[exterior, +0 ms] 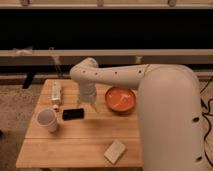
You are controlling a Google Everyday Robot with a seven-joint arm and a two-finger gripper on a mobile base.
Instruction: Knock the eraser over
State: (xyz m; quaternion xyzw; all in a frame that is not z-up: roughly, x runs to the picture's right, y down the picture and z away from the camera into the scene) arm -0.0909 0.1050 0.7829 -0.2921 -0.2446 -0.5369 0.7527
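Lying flat on the wooden table, the eraser sits at 3 o'clock of the white cup. Just beyond, at its 2 o'clock, hangs the gripper; its fingers are partly open. An orange bowl lies at 3 o'clock.

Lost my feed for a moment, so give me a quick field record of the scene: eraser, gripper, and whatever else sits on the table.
eraser: black slab lying flat on the wooden table, between the white cup and the gripper
gripper: low over the table, just right of the eraser, left of the orange bowl
white cup: upright, left of the eraser
orange bowl: right of the gripper
white box: near the table's back left
beige sponge block: front edge, right of centre
task state: eraser appears knocked over
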